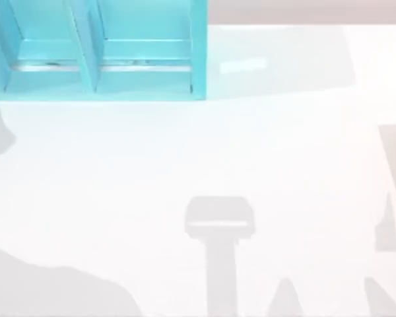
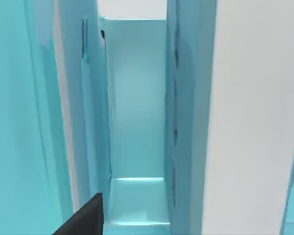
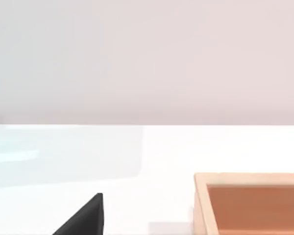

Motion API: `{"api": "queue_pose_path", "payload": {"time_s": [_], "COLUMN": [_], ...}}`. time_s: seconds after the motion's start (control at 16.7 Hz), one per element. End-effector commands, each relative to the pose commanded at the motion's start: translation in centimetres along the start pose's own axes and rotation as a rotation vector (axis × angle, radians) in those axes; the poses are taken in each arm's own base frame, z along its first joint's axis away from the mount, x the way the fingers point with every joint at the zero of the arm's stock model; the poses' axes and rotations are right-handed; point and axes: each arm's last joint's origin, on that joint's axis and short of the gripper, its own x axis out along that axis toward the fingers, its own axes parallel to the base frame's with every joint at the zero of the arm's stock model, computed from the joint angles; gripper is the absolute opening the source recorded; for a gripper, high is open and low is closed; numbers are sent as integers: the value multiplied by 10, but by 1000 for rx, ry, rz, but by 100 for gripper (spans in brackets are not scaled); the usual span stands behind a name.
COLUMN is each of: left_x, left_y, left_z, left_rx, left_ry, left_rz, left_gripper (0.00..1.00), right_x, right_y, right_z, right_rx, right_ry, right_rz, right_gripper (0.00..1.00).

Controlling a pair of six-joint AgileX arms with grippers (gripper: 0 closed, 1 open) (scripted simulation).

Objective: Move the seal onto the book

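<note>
Top view listed a teal shelf unit (image 1: 99,49) at far left of a white table (image 1: 198,152). Seal and book: location undetermined. Gripper openings: cannot tell. Seal judged light, rigid; grasp the base.

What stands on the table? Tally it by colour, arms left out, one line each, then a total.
Teal: 1, the shelf unit
Orange-brown: 1, the open box
Total: 2
</note>
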Motion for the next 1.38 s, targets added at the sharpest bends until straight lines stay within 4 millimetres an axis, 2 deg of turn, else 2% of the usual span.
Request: {"api": "queue_pose_path", "payload": {"time_s": [0.36, 0.48, 0.72, 1.38], "left_x": [58, 65, 65, 65], "left_y": [-1, -3, -3, -3], "left_z": [2, 2, 2, 2], "left_rx": [0, 0, 0, 0], "left_ry": [-2, 0, 0, 0], "left_rz": [0, 0, 0, 0], "left_gripper": [100, 100, 100, 17], "right_x": [0, 0, 0, 0], "right_y": [0, 0, 0, 0], "right_z": [0, 0, 0, 0], "right_rx": [0, 0, 0, 0], "right_ry": [0, 0, 0, 0], "right_rz": [0, 0, 0, 0], "right_gripper": [100, 100, 100, 100]}}
